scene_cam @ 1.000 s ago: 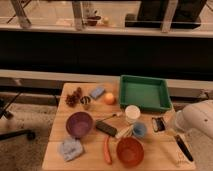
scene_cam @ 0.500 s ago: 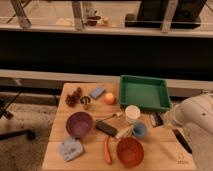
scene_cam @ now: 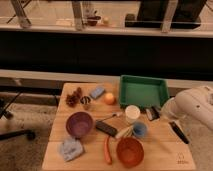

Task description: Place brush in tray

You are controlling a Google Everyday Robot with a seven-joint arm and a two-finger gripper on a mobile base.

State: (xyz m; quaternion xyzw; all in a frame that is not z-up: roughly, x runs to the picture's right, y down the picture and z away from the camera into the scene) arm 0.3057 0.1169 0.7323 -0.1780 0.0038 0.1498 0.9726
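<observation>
Camera view | gripper near tray front-right corner | grip state: cannot tell

Your gripper hung at the right side of the table, just below the front rim of the tray and beside the white cup. That cup stood between it and the brush. The black bar and blue cup crowded the brush's near side. Above the tray you had open room; its floor lay bare.
</observation>
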